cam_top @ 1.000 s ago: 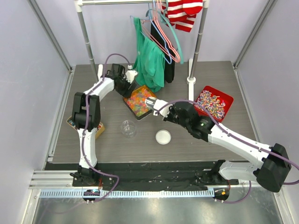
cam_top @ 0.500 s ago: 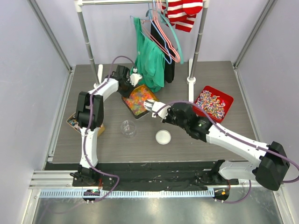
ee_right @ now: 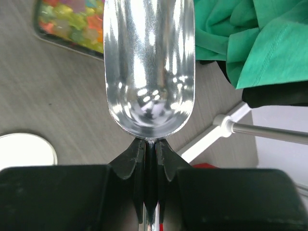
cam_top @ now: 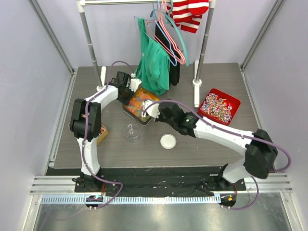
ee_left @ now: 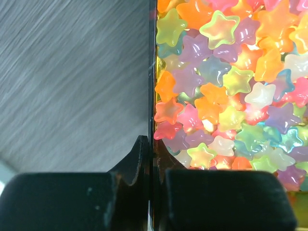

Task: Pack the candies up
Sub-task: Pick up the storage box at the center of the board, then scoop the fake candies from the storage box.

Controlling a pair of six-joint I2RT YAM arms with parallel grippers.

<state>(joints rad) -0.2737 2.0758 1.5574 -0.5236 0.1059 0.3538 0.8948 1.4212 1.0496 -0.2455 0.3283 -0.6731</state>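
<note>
Left gripper [ee_left: 150, 153] clamps tin [ee_left: 152, 57] rim, candies [ee_left: 226, 86] beside; right gripper [ee_right: 150, 149] holds scoop [ee_right: 149, 62].

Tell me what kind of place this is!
Probably a robot test lab: a left arm and right arm mounted at a table, with props like a clothes rack, a scoop and a tin of candies.

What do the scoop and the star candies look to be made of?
The scoop: polished metal, by its mirror-like reflections. The star candies: glossy, translucent, probably gummy or jelly, since light glows through them; hard plastic cannot be ruled out.
</note>
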